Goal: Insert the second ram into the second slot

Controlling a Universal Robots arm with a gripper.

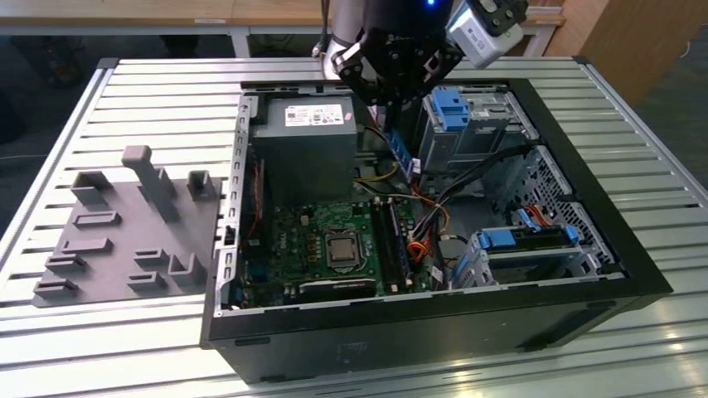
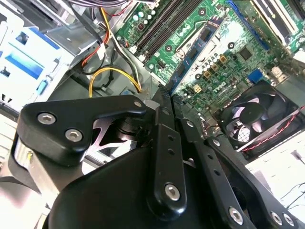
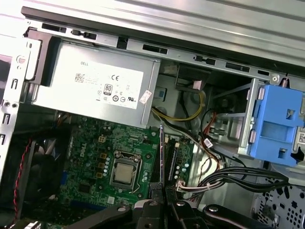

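slatted counter (image 1: 144, 91) carries the open case (image 1: 619, 274), and my tool (image 1: 393, 104) is clamped narrow on the second ram (image 1: 400, 153), which hangs edge-down above the far end of the memory slots (image 1: 387, 236), so i'd judge it needs holding square and parallel to them.
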